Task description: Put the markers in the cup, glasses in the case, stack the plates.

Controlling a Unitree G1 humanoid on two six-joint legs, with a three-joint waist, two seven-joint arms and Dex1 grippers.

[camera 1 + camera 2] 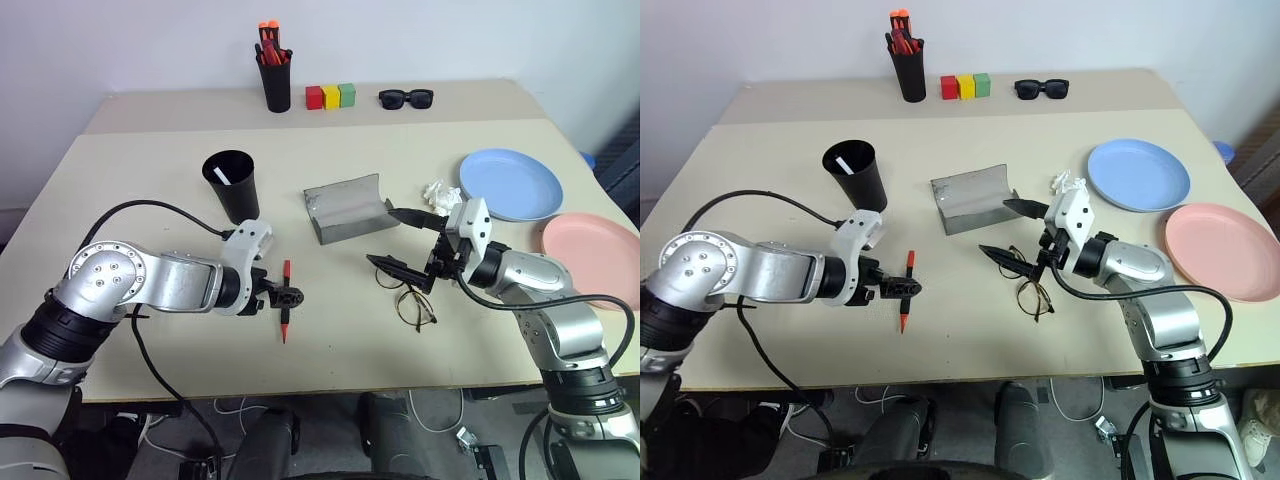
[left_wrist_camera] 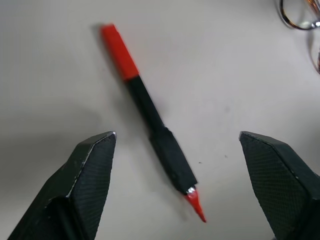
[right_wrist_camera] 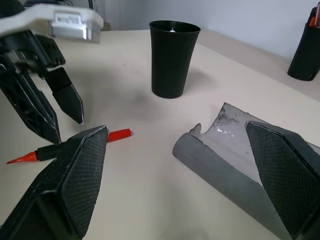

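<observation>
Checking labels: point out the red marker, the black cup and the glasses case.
red marker (image 2: 150,112), left wrist view, black barrel.
black cup (image 1: 232,188), left eye view, outer wall.
glasses case (image 1: 345,205), left eye view, open inside.

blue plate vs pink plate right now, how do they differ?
Colour: the blue plate is light blue, the pink plate salmon. Place: the blue plate lies farther back on the table, next to a crumpled white scrap; the pink plate lies nearer the front, at the right edge. They share a round, shallow shape of like size, both lie flat and bare, side by side, not yet stacked.
</observation>
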